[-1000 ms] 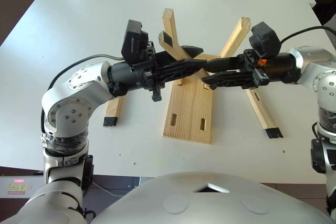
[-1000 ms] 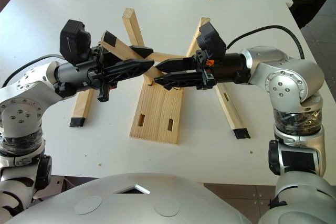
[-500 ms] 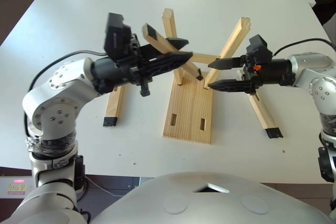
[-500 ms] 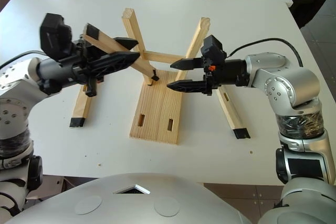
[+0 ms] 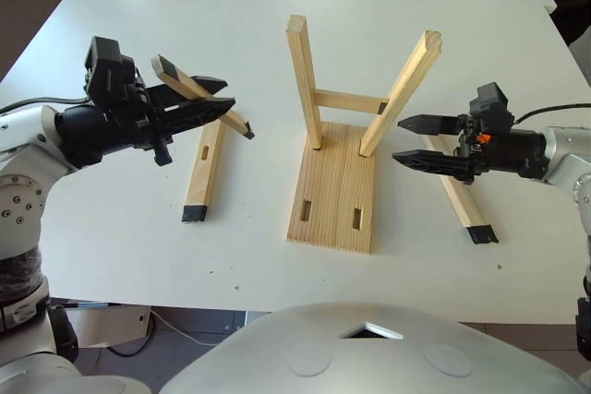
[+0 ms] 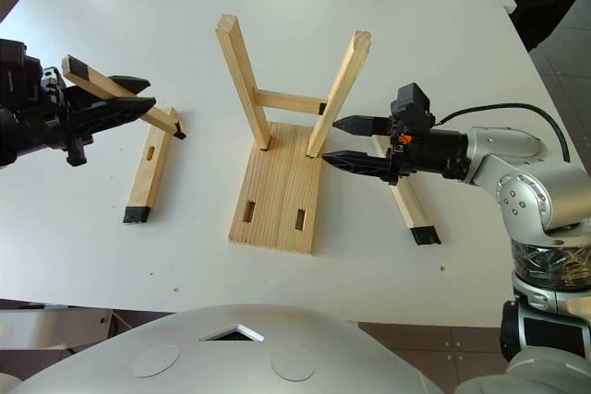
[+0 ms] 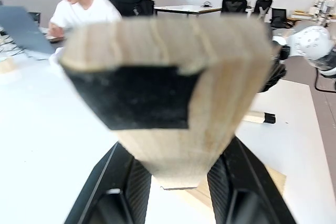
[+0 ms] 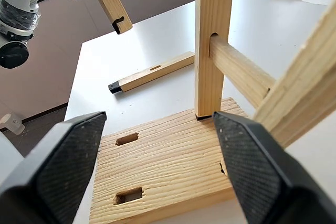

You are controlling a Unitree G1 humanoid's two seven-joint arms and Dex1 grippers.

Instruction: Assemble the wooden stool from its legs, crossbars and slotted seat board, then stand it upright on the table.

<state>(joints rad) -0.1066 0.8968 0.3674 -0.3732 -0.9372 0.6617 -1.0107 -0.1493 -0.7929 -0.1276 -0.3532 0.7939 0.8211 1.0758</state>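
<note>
The left gripper (image 5: 220, 97), clamped on a crossbar (image 5: 180, 80), has swung away from the middle of the seat board (image 5: 337, 200) out to the robot's left, so it now hangs over the loose leg (image 5: 205, 173) lying there. The right gripper (image 5: 399, 139) has drawn back to the right, fingers apart, clear of the standing frame (image 5: 349, 99).

Half-built wooden stool, seat down at centre frame, loose parts on either side.
The slotted seat board (image 5: 334, 182) lies flat. The left upright leg (image 5: 303, 80) and right upright leg (image 5: 402, 89) stand in its far slots, splaying apart, joined by a crossbar (image 5: 349, 101); the two near slots are open. One loose leg (image 5: 205, 173) lies flat at left, another loose leg (image 5: 462, 202) at right. At upper left, a black-capped wooden piece (image 5: 189, 88) hangs tilted above the table, clamped in the left gripper (image 5: 227, 95).
</note>
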